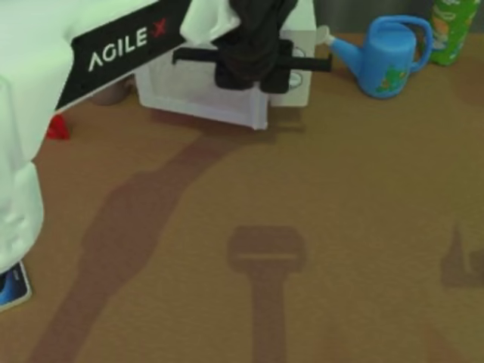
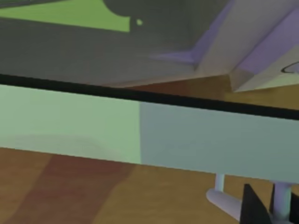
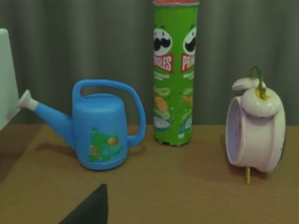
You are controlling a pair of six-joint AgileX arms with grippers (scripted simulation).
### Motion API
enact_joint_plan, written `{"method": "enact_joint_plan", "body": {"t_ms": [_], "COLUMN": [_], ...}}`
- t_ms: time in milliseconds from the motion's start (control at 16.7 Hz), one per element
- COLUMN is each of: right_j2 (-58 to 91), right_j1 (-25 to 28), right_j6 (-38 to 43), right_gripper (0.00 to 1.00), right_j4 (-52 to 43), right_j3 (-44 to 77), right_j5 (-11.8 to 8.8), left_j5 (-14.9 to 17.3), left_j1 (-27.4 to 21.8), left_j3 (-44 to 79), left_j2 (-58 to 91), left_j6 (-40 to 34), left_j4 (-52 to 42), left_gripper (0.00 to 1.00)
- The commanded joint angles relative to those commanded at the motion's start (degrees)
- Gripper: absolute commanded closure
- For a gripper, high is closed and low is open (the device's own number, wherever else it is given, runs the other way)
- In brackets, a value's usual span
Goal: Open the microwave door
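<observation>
Left gripper [image 1: 253,57] sits right over the microwave [image 1: 299,34] front, door [image 1: 208,98] swung out below it; jaw state unclear.

Pale white-green microwave [image 1: 295,41], blue watering can [image 1: 386,57]

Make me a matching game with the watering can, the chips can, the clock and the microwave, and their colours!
Things:
1. watering can
2. chips can
3. alarm clock
4. microwave

Colours:
A. pale pink-white
B. blue
C. pale white-green
D. bright green with a red lid

Pairs: 1-B, 2-D, 3-A, 4-C
</observation>
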Motion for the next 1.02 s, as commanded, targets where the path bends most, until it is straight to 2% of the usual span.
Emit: {"method": "enact_joint_plan", "body": {"t_ms": [240, 1020], "right_j2": [0.00, 0.00], "right_j1": [0.00, 0.00], "right_j6": [0.00, 0.00], "right_gripper": [0.00, 0.00], "right_j4": [0.00, 0.00], "right_j3": [0.00, 0.00], "right_j5": [0.00, 0.00], "left_j5": [1.25, 1.30], "left_j1": [0.49, 0.50], "left_j3": [-4.73, -4.92], "left_j2": [-2.65, -2.74], "left_j6": [2.83, 2.98], "left_j4": [2.34, 2.42], "left_gripper": [1.00, 1.00]}}
